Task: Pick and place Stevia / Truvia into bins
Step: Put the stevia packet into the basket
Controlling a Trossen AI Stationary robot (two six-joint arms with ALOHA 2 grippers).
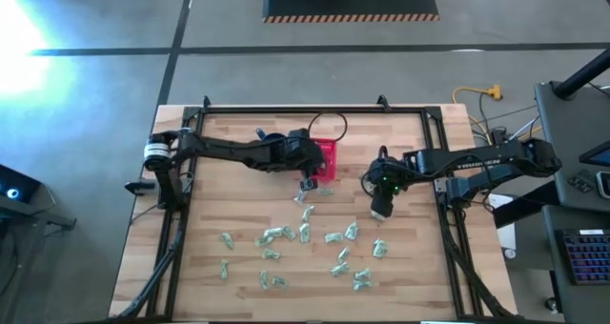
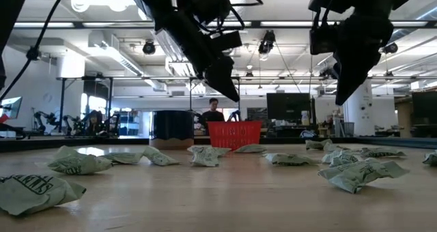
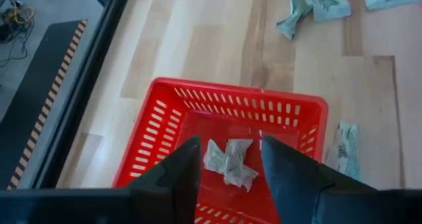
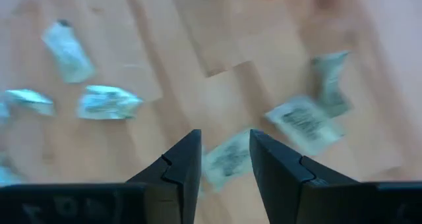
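Now your left gripper [image 3: 227, 168] hangs released over the red basket [image 3: 165, 115]; your right gripper [image 4: 224, 161], seemingly released, hovers above scattered sachets [image 1: 334, 237].

A hard white glare burns out the upper left of the frame in the high view, washing over the grey floor; the pale wooden plank tabletop [image 1: 244, 114] is evenly lit with faint shadows. In the low view, bright ceiling lamps flare at the top, both arms read as dark silhouettes, and the nearest crumpled green-and-white paper sachets [image 2: 31, 191] are soft. The left wrist view is crisp. The right wrist view is smeared with blur throughout.
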